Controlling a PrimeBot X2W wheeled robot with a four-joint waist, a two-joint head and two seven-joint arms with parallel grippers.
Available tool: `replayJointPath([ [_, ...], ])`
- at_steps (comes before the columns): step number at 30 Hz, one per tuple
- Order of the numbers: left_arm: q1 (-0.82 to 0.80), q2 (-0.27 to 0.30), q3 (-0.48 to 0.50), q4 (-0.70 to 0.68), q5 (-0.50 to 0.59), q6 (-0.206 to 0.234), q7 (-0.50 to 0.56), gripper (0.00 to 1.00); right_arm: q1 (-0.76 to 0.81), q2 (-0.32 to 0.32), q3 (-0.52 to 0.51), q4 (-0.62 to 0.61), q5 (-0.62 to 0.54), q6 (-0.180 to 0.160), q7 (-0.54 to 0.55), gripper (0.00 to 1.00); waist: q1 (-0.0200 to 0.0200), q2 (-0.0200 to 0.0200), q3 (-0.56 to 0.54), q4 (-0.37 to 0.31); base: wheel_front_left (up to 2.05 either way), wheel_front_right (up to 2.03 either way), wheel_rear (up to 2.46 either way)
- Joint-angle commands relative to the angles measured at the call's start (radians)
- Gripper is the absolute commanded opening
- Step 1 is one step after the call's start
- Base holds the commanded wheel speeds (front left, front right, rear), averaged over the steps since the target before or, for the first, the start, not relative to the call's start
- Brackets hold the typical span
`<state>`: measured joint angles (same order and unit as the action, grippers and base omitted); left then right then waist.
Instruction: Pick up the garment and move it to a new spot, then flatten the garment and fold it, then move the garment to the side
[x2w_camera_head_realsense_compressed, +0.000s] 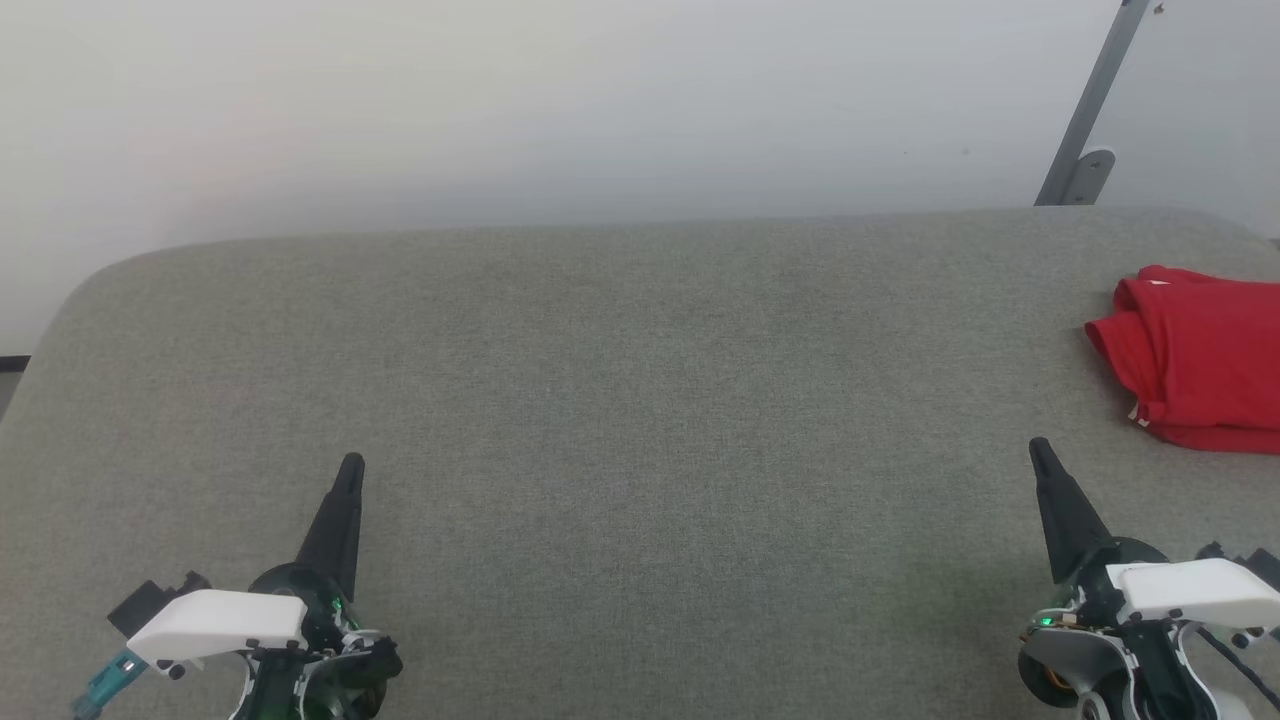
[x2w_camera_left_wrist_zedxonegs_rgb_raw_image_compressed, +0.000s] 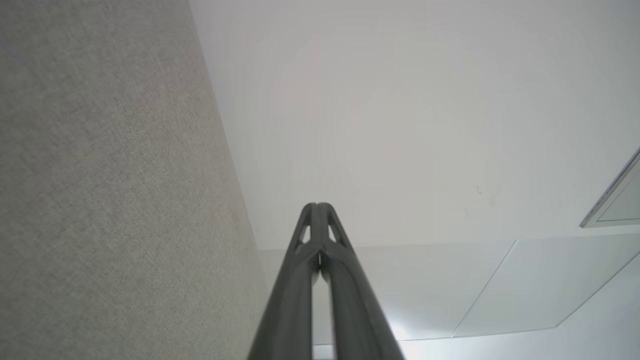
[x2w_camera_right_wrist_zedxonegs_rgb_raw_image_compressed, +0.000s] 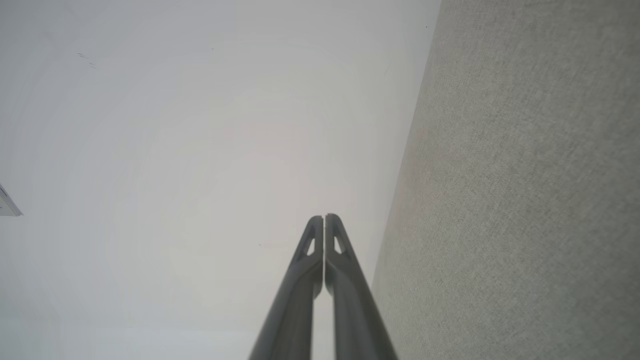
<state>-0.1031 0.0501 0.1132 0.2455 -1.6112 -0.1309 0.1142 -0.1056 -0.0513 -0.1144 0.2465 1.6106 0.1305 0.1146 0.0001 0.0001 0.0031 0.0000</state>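
Garment folded at the right edge; both grippers empty.

The red garment (x2w_camera_head_realsense_compressed: 1195, 355) lay in a folded bundle at the far right of the grey padded surface (x2w_camera_head_realsense_compressed: 620, 400), apart from both arms. The left gripper (x2w_camera_head_realsense_compressed: 350, 465) and right gripper (x2w_camera_head_realsense_compressed: 1038, 447) rested at the near corners, jaws clenched together on nothing.

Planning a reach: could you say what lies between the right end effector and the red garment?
Head view: only bare grey fabric surface between right end effector and red garment.
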Motion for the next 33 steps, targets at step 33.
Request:
replayJointPath([
  [33,-0.011,-0.002,0.000,0.000,-0.003,0.000,0.003,0.00,-0.004,0.003,0.001,-0.004,0.004,0.000,0.003,0.00,-0.0001,-0.0001,0.000,0.000,0.00,0.00,0.00],
])
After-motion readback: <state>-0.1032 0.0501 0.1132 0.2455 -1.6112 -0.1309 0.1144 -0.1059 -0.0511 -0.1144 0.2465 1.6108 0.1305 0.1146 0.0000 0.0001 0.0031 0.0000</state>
